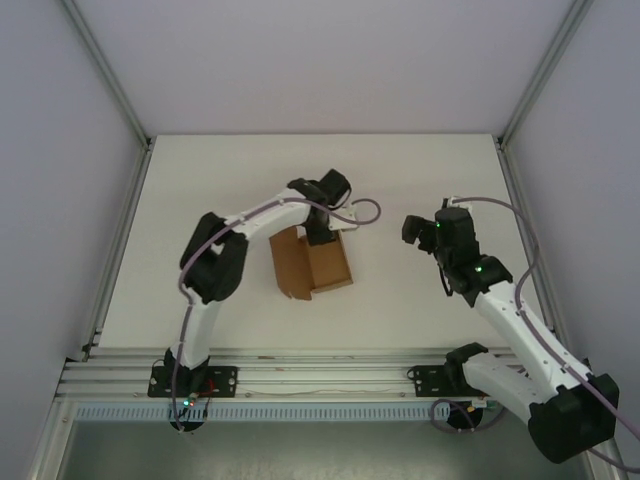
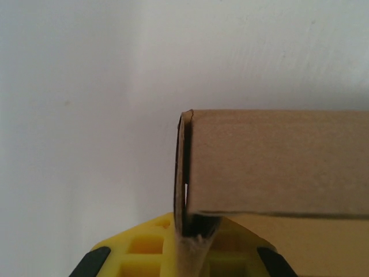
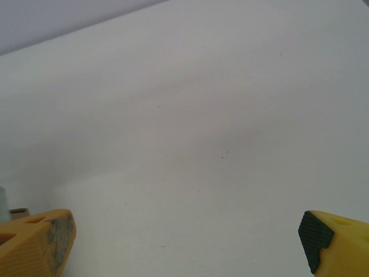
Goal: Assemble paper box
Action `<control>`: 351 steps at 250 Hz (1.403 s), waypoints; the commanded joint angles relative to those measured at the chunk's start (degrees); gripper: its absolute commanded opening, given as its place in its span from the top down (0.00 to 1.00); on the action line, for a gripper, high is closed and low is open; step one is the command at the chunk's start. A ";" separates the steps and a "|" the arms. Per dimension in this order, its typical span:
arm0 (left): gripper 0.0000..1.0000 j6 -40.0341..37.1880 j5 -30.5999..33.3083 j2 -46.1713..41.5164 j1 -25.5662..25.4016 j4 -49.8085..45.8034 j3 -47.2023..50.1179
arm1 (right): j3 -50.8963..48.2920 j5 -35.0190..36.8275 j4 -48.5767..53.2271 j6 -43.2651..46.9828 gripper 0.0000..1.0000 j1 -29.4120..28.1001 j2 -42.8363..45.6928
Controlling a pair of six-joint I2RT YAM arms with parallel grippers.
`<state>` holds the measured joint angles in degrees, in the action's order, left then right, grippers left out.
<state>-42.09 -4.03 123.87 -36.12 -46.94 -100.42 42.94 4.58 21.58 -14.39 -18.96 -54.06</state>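
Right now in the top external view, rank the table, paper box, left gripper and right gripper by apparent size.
Largest: table.
Then paper box.
Then left gripper and right gripper, which look about alike, so no ranking between them.

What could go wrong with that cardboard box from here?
The left gripper seems to pinch just one thin wall of the paper box; a pull might bend or tear it, or drag the whole box across the table. The right gripper hangs open and apart from the box, so nothing braces it.
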 commanded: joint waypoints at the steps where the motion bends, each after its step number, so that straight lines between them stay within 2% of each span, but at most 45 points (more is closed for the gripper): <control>1: 1.00 -2.29 9.08 4.35 -1.05 0.67 -2.86 | 0.97 -0.23 0.54 -0.72 0.00 0.77 -2.05; 50: 1.00 -6.74 15.47 8.53 -3.07 11.16 -0.07 | 2.36 -1.92 0.45 -0.96 0.00 2.43 -7.37; 110: 1.00 -8.12 13.08 9.23 -3.39 13.90 2.09 | 4.15 -3.10 0.44 -0.18 0.00 3.75 -10.31; 122: 0.84 -7.89 12.33 7.83 -3.05 14.21 2.07 | 4.52 -3.35 0.93 0.50 0.00 4.01 -9.65; 136: 0.59 -7.63 11.69 5.67 -2.57 14.05 1.82 | 5.21 -3.17 2.11 1.17 0.00 4.30 -8.41; 149: 0.48 -7.59 10.89 3.28 -2.30 13.96 1.63 | 5.45 -3.01 2.82 1.88 0.00 4.50 -6.83; 161: 0.33 -7.59 9.70 0.85 -1.94 14.25 1.69 | 5.44 -2.99 3.33 2.28 0.00 4.79 -5.17; 184: 0.16 -7.54 6.77 -3.89 -1.67 14.30 1.72 | 5.09 -3.41 3.96 3.19 0.00 5.32 -2.33; 195: 0.01 -7.46 5.81 -5.90 -1.67 14.33 1.72 | 4.92 -3.52 4.49 3.44 0.00 5.49 -1.31; 236: 0.00 -4.40 1.19 -13.69 -1.08 15.57 2.20 | 5.27 -8.39 3.20 7.38 0.00 5.88 -1.48; 264: 0.00 5.69 0.28 -22.02 1.71 24.04 6.23 | 7.41 -17.85 0.21 14.92 0.00 5.88 -5.77; 280: 0.00 15.27 0.87 -26.79 5.12 29.51 9.62 | 8.67 -26.22 -2.79 20.84 0.01 5.78 -9.87; 297: 0.00 29.43 3.28 -31.18 9.74 33.06 13.23 | 11.39 -34.07 -4.93 27.66 0.02 4.26 -16.21; 321: 0.00 49.95 5.08 -36.55 17.22 32.61 19.71 | 18.63 -35.40 -1.59 38.21 0.03 -0.45 -27.08; 336: 0.00 57.73 4.97 -39.82 21.27 33.66 26.46 | 23.86 -33.95 1.51 45.81 0.03 -3.13 -34.53; 351: 0.00 62.52 7.83 -42.66 23.99 33.70 32.70 | 30.13 -33.58 5.43 52.30 0.05 -5.07 -42.31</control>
<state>-3.05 -0.16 84.84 -16.47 -13.72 -78.11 64.05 -25.19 21.12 18.68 -19.97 -85.01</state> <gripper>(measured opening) 0.998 0.970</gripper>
